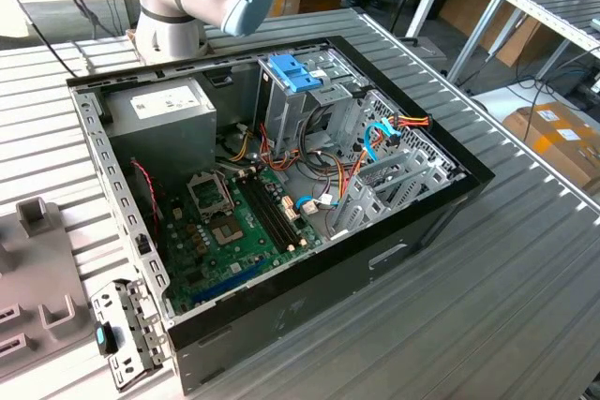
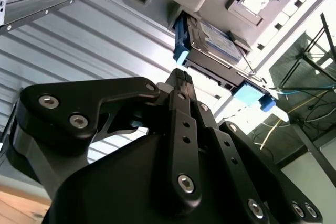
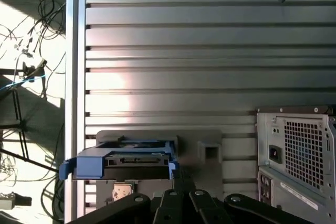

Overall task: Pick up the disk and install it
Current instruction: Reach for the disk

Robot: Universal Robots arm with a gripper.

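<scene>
The disk (image 3: pixel 126 158) is a flat grey-metal drive in a light-blue carrier. It rests on a grey fixture (image 3: pixel 210 153) on the slatted metal table, near the table's edge. In the second wrist view the disk (image 2: pixel 220 51) lies just beyond my black gripper (image 2: pixel 179 74). In both wrist views the gripper's fingertips meet with nothing between them. The gripper (image 3: pixel 181 179) hangs above the table a short way from the disk, not touching it.
The open computer case (image 1: pixel 281 316) lies on the table with its motherboard, cables and a tall drive cage topped by a blue bracket (image 1: pixel 295 72). Its rear panel (image 3: pixel 299 156) stands close beside the fixture. A loose metal bracket (image 1: pixel 127 330) lies at the case's corner. My arm's base (image 1: pixel 178 7) rises behind the case.
</scene>
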